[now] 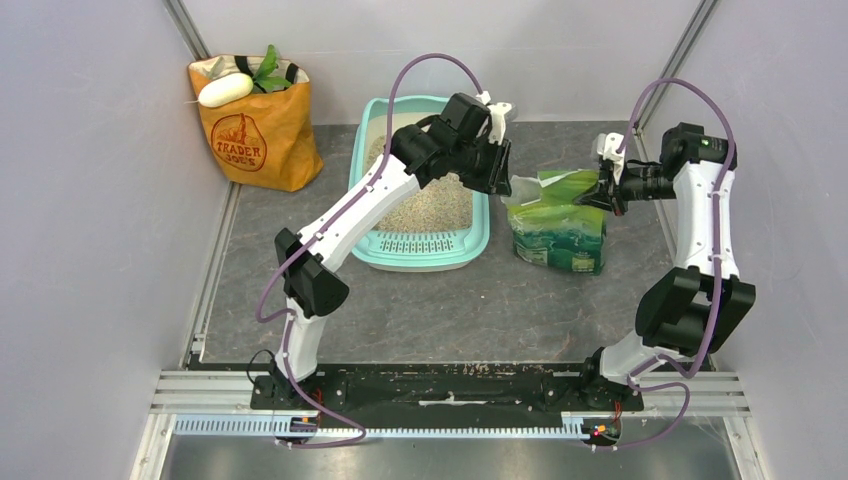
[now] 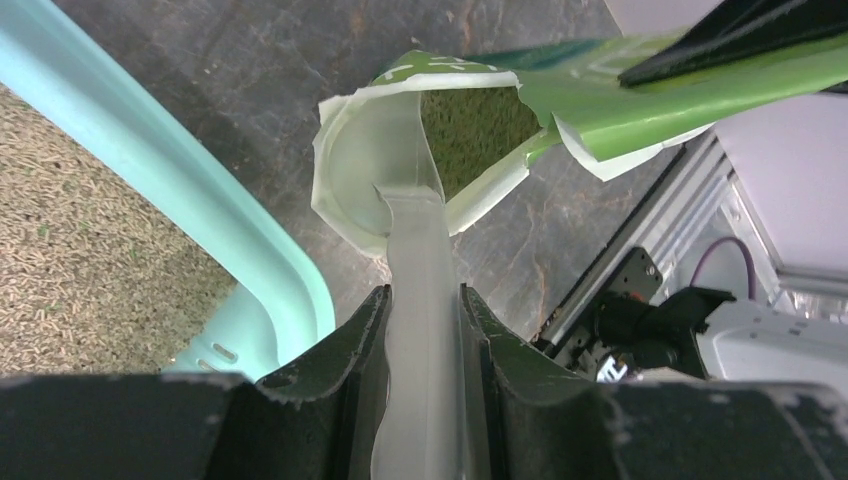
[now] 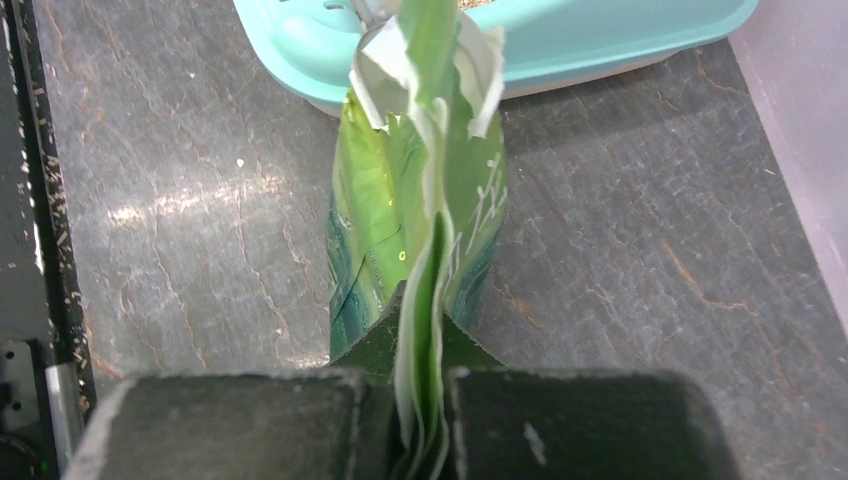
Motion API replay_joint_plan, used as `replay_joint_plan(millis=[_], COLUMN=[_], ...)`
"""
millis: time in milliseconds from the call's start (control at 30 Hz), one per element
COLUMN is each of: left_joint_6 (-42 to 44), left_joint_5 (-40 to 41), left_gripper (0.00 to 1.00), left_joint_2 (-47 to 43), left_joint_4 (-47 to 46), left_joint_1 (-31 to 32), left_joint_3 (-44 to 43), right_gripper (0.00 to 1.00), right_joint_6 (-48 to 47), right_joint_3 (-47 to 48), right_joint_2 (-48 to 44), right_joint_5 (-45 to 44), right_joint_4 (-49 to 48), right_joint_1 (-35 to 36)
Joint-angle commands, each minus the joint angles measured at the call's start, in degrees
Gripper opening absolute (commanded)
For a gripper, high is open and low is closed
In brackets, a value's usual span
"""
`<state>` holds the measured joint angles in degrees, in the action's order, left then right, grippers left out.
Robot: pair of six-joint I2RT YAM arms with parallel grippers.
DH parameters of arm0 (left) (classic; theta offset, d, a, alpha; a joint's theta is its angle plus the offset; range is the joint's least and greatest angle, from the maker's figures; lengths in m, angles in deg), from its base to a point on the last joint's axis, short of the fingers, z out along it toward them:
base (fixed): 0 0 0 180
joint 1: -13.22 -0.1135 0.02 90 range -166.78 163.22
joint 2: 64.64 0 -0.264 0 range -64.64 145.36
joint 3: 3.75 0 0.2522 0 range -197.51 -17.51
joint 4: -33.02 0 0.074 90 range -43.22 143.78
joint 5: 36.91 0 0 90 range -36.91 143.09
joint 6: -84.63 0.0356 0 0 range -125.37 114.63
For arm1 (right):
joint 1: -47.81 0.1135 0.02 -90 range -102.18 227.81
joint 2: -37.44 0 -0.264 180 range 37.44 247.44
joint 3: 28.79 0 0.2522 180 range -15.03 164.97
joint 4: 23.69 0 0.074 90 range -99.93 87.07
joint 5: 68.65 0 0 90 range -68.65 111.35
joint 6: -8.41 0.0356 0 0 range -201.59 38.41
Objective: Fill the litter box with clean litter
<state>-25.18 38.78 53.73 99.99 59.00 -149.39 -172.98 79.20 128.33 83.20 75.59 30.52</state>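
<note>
Two holds were seen: the scoop (image 2: pixel 372 165) was clamped by the left gripper (image 2: pixel 424 300), bowl at the mouth of the bag (image 1: pixel 557 225), just right of the box (image 1: pixel 478 235); the bag's top was pinched tight by the right gripper (image 3: pixel 422 400); litter (image 1: pixel 430 205) lay in the box; scooping was judged in hand, a dip into the bag being called for next.

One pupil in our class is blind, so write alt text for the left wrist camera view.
The left gripper grips the handle of a clear scoop, its bowl at the open mouth of a green bag with litter inside. The teal litter box, holding litter, lies to the left.
</note>
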Motion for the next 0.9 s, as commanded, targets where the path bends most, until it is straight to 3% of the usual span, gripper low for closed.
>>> replay_joint_plan(millis=[0,100,267,433,533,867], left_joint_6=[5.39,3.14,-2.17,-13.72,-18.73,-21.94], left_joint_5=[-4.85,-9.89,-10.17,0.43,0.55,8.93], left_gripper=[0.02,0.02,0.02,0.02,0.02,0.02], left_joint_2=[1.28,2.51,3.73,3.76,4.23,13.01], left_joint_4=[6.75,6.7,6.12,7.09,7.87,10.96], left_joint_1=[-0.25,-0.25,-0.64,-1.44,-1.32,1.46], left_joint_3=[-1.09,-1.45,-0.62,1.09,1.2,-0.9], right_gripper=[0.0,0.0,0.0,0.0,0.0,0.0], right_joint_6=[-6.16,-13.94,-19.49,-20.91,-20.8,-18.8], right_joint_3=[5.62,4.58,2.98,4.18,5.47,6.23], right_joint_2=[-1.82,-2.34,-4.19,-4.13,-3.5,-2.03], right_joint_5=[4.73,5.28,4.64,3.95,2.87,1.19], right_joint_4=[8.2,11.76,13.3,13.3,13.34,12.69], right_joint_1=[0.15,0.32,3.0,5.79,7.52,8.77])
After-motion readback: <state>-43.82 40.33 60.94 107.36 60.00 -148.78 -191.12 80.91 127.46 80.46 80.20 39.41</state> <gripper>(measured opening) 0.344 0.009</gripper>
